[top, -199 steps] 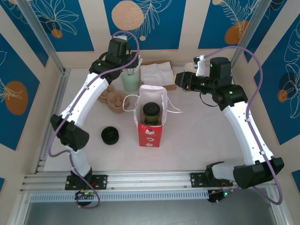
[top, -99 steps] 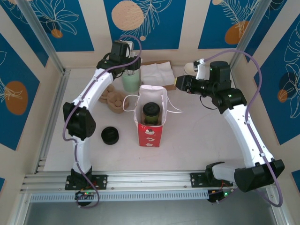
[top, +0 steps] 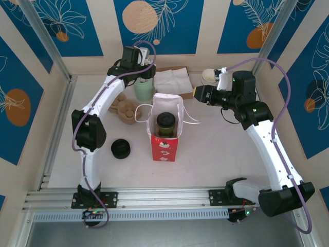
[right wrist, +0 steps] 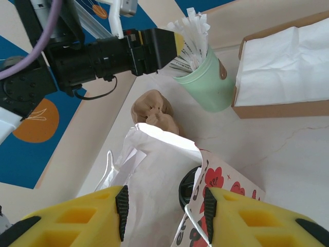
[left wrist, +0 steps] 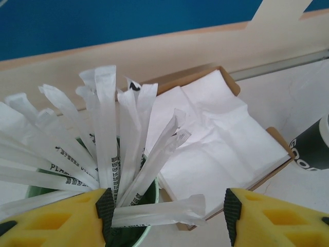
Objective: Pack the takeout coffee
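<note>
Packing is being judged nearly done: the takeout coffee point(top: 166, 124), a small dark olive-green paper cup with a round black plastic lid, is sitting upright inside the tall red paper bag point(top: 164, 147), which is standing open near the middle of the white surface point(top: 221, 154).

The left fingers point(left wrist: 103, 212) are being held part-way apart over the pale mint-green cup point(top: 144, 91) of white paper-wrapped straws point(left wrist: 103, 128). One wrapped straw is lying across the gap, touching one pad and just short of the other, so nothing is being gripped yet. The right fingers point(right wrist: 122, 208) are being kept apart and empty, near the bag's far right side.

Several risks are being weighed. If the left fingers are closed as they stand, neighbouring straws could be pinched too, or the light cup could be dragged or tipped as the straw is lifted. The thin wrapper could also slip out if only its end is caught. The tall bag could be toppled, coffee and all, should the right fingers be swung into its white handles.

Against the frame a second earlier, the left arm is being seen with its elbow swung inward and its wrist shifted toward the straws, with the finger gap narrower. The right wrist is being drawn slightly back. Bag and coffee are being left where they were.
</note>
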You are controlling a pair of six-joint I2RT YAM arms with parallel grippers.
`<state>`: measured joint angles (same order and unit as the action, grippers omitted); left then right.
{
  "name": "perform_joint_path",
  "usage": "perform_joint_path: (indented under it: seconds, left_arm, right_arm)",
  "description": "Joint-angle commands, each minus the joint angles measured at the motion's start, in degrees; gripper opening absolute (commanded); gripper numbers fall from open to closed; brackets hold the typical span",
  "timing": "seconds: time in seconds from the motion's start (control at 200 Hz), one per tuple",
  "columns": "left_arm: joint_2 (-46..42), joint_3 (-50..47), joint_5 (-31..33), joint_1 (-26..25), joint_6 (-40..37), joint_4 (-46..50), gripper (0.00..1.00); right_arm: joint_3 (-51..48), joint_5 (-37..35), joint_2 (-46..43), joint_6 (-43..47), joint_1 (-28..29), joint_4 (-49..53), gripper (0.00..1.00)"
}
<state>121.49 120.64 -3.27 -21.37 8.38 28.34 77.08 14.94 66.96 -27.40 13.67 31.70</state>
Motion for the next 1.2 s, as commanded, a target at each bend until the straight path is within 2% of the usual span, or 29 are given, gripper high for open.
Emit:
perform_joint_path:
  seconds: [0.0,0.49,0.95,1.195]
  left_arm:
    - [1.5,1.9,-1.0,0.9,-1.4,0.4,0.58]
    - [2.4,1.9,-1.3,1.3,-1.5,0.9,0.43]
    - [1.6,2.2,-0.2,1.3,-1.5,0.3,0.15]
    - [-1.9,2.4,-0.5,1.3,-2.1,0.3,0.05]
  right_arm:
    - [-0.4,-0.5,-0.5,0.7,-0.1,-0.2,0.46]
    - [0.2,0.2,1.2,0.9,0.0,0.3,0.46]
    - [0.3,-0.4,1.4,1.4,0.0,0.4,0.46]
    - [0.7,-0.4,1.1,1.2,-0.1,0.3,0.46]
